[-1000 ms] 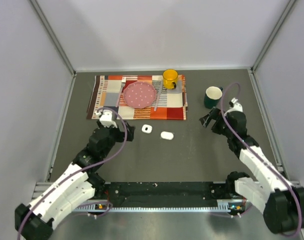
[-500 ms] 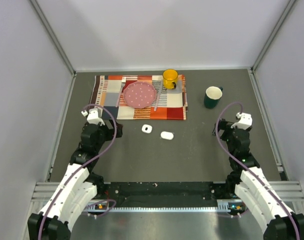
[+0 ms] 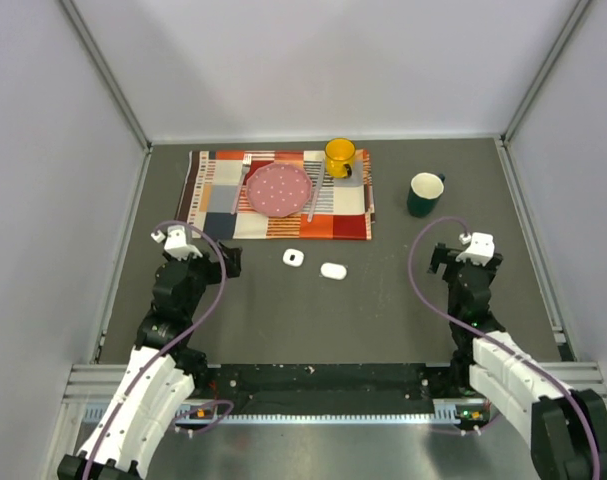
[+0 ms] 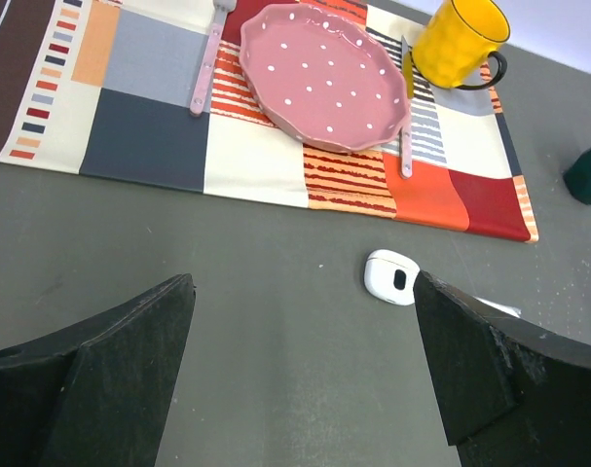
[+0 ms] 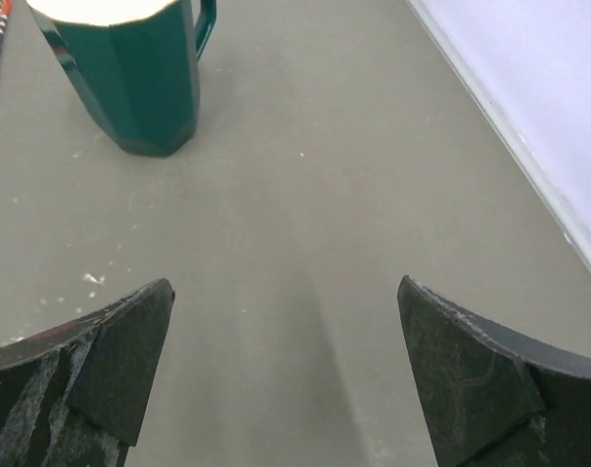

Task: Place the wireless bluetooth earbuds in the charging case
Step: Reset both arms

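Note:
Two small white charging cases lie on the grey table just in front of the placemat: one (image 3: 294, 258) with a dark oval spot, also in the left wrist view (image 4: 391, 277), and a second case (image 3: 333, 271) to its right. The earbuds are out of view. My left gripper (image 3: 215, 258) hovers at the table's left, open and empty (image 4: 302, 288), with the spotted case ahead near its right finger. My right gripper (image 3: 451, 258) stands open and empty (image 5: 283, 288) at the right, over bare table short of the green mug.
A checked placemat (image 3: 213, 190) at the back holds a pink dotted plate (image 3: 279, 189), cutlery and a yellow mug (image 3: 340, 157). A dark green mug (image 3: 424, 194) stands right of it, also in the right wrist view (image 5: 125, 73). Walls close in on both sides.
Both arms have moved outward: the left gripper away from the cases, the right one away from the green mug. The jaws of both stayed open.

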`<act>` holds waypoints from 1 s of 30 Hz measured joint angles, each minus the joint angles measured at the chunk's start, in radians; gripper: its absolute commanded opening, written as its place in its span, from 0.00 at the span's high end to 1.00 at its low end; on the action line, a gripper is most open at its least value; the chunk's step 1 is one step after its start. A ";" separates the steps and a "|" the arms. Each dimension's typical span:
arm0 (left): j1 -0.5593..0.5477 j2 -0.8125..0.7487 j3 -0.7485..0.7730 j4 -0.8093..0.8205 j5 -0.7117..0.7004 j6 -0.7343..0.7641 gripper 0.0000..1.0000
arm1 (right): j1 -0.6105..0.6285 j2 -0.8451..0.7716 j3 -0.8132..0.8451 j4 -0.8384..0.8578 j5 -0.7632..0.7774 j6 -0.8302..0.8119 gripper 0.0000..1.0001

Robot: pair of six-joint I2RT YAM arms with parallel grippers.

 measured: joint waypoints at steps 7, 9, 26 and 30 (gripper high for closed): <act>0.000 -0.019 -0.018 0.031 -0.015 0.004 0.01 | 0.000 0.142 0.000 0.122 0.005 -0.127 0.01; 0.000 -0.019 -0.018 0.033 -0.022 0.004 0.01 | 0.000 0.161 0.027 0.126 0.003 -0.132 0.01; 0.000 0.000 -0.017 0.065 -0.111 0.002 0.01 | -0.003 0.206 -0.027 0.465 -0.038 -0.090 0.01; 0.000 -0.001 -0.015 0.065 -0.137 -0.005 0.01 | -0.003 0.193 0.002 0.286 -0.001 -0.055 0.01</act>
